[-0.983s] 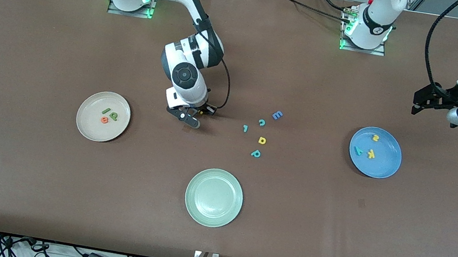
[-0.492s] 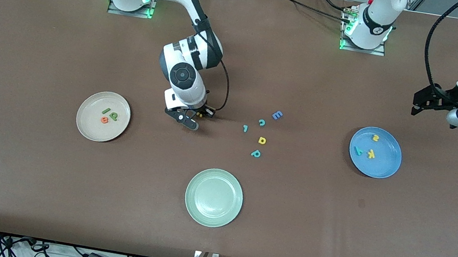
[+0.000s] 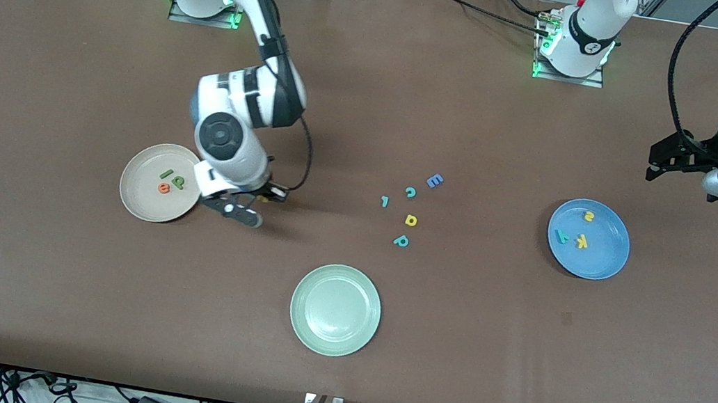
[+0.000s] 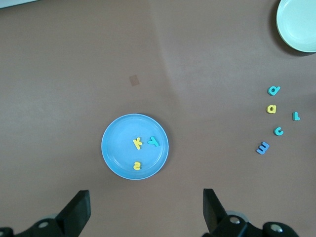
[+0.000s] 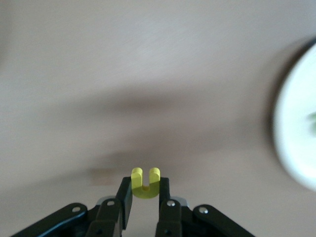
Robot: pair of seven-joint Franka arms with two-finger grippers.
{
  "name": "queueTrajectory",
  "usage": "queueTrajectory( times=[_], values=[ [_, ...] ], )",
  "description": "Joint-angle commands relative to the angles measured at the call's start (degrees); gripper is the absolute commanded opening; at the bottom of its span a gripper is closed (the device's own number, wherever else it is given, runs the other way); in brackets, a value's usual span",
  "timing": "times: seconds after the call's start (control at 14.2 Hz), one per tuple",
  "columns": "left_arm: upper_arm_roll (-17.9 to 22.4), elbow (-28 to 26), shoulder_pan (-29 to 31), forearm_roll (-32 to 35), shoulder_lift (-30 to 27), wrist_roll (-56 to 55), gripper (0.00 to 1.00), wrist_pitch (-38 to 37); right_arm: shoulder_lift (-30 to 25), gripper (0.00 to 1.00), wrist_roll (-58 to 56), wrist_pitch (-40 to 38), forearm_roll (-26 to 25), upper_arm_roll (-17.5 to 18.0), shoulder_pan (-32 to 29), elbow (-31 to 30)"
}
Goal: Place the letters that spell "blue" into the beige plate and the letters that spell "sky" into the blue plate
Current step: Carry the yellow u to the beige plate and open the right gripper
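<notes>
Yellow u [image 5: 145,183] pinched in right claw [image 5: 145,195] beside beige plate [image 3: 134,201].

**Hidden, cropped and blurred**

In the right wrist view the beige plate [image 5: 296,123] is smeared by blur and cut by the picture's edge; the letters on it cannot be read there. In the front view the yellow u [image 3: 265,199] shows only as a speck beside the right claw [image 3: 253,204]. The left claw [image 4: 143,217] is cropped at the left wrist picture's edge, and the pale green plate [image 4: 298,24] is cut at the corner.
</notes>
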Motion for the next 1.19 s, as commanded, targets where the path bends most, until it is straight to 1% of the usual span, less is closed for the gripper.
queueTrajectory(
  times=[0.0,0.14,0.35,0.49,0.77,0.84,0.91,0.98,1.12],
  values=[
    [0.1,2.1,0.0,-0.9,1.0,0.7,1.0,-1.5,-0.7,0.13,-12.8,-5.1,0.4,-5.0,-1.0,-0.8],
    [0.1,2.1,-0.1,-0.9,1.0,0.6,1.0,-1.5,-0.7,0.14,-20.9,-7.9,0.4,-5.5,-4.9,-1.6],
    [0.1,2.1,-0.1,-0.9,1.0,0.6,1.0,-1.5,-0.7,0.14,-25.7,-9.1,0.3,-5.5,-8.1,-3.7],
    [0.0,2.2,-0.1,-0.9,1.0,0.6,1.0,-1.5,-0.1,0.14,-26.7,-8.4,0.7,-5.4,-8.8,-4.2],
    [0.0,2.2,-0.2,-0.9,1.0,0.6,1.0,-1.5,1.2,0.15,-26.7,-7.9,0.7,-5.2,-8.5,-5.7],
    [0.0,2.2,-0.2,-0.9,1.0,0.6,1.0,-1.5,1.3,0.17,-26.7,-7.9,0.8,-5.1,-8.2,-6.3],
    [0.0,2.2,-0.2,-0.9,1.0,0.6,1.0,-1.5,1.2,0.41,-26.7,-7.9,0.8,-5.1,-8.0,-6.5],
    [0.0,2.2,-0.2,-0.9,1.0,0.6,1.0,-1.5,1.0,0.99,-26.7,-8.2,0.8,-5.1,-8.1,-6.2],
    [0.0,2.2,-0.2,-0.9,1.0,0.6,1.0,-1.5,-0.4,1.0,-26.1,-8.7,0.9,-5.5,-8.4,-5.5]
  ],
)
